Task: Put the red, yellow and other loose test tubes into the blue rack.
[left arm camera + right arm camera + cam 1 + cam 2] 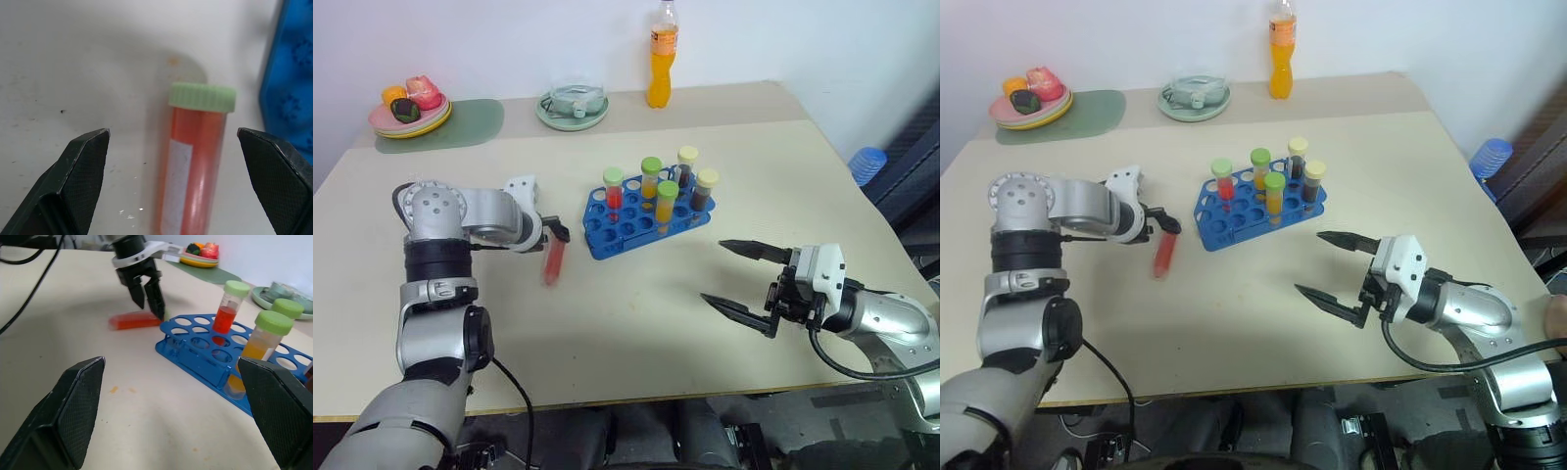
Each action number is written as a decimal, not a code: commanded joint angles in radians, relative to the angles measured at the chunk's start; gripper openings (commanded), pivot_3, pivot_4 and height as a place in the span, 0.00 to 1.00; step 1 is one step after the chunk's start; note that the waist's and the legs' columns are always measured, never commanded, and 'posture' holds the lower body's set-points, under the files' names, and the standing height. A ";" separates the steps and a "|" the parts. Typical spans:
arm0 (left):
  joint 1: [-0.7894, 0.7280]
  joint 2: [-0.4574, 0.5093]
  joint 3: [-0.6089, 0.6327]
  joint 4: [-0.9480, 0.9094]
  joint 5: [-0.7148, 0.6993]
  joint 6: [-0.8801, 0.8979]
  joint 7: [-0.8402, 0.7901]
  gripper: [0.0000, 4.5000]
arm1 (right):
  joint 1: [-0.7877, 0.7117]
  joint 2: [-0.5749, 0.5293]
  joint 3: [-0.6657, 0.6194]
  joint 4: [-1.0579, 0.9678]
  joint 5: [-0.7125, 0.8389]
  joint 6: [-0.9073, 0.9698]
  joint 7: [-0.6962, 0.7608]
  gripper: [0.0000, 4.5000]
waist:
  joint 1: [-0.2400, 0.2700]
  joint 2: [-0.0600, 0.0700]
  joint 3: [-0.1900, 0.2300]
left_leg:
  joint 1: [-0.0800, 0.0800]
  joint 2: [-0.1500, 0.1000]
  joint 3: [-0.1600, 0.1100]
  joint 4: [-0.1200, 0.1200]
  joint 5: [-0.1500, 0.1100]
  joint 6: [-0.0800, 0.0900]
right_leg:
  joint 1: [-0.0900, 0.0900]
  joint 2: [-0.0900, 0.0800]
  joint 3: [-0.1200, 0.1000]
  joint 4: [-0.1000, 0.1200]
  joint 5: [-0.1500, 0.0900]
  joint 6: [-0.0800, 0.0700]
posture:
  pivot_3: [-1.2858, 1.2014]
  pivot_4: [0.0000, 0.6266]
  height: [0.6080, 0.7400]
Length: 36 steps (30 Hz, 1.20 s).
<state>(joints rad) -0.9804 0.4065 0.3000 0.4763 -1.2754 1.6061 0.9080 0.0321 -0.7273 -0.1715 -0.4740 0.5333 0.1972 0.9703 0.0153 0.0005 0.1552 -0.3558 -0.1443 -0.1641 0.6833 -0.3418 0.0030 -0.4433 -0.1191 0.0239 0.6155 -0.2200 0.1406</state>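
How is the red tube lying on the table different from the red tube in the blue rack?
The loose red-liquid tube lies flat on the beige table; the red-liquid tube in the rack stands upright in a hole of the blue plastic rack. The loose one sits between the open left gripper fingers; the racked one has no gripper near it. Both have green screw caps and red liquid.

My head's two eyes are looking down over the table (705,323). My left wrist camera is peering close at the red tube (193,166); my right wrist camera is facing the blue rack (195,352), sharing both.
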 commanded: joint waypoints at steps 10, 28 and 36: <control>-0.087 -0.013 0.013 0.151 0.015 0.008 0.086 0.95 | -0.001 0.008 -0.013 -0.026 -0.010 -0.026 -0.010 0.98 | 0.001 0.000 0.000 | 0.000 0.000 0.000 0.000 0.000 0.000 | 0.000 0.000 0.000 0.000 0.000 0.000 | 0.52 0.24 1.00; 0.013 -0.092 0.181 0.074 0.093 0.008 0.146 0.36 | -0.052 0.010 0.006 0.064 -0.013 -0.042 0.015 1.00 | 0.022 0.000 -0.001 | 0.001 -0.001 0.001 0.001 0.000 0.000 | 0.001 -0.001 0.000 0.001 0.000 0.000 | 0.52 0.24 1.00; 0.135 -0.163 0.253 -0.150 0.039 0.008 0.187 0.31 | -0.131 -0.018 -0.003 0.151 -0.025 -0.053 0.070 1.00 | 0.023 0.001 -0.002 | 0.002 -0.001 0.001 0.001 0.000 0.000 | 0.001 -0.001 0.001 0.001 0.000 0.000 | 0.52 0.24 1.00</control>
<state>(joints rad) -0.8843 0.2507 0.5423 0.3402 -1.2217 1.6011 1.0848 -0.0771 -0.7289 -0.1576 -0.3154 0.5023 0.1594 1.0324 0.0386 0.0010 0.1530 -0.3537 -0.1449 -0.1626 0.6840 -0.3418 0.0029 -0.4423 -0.1201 0.0247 0.6165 -0.2199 0.1408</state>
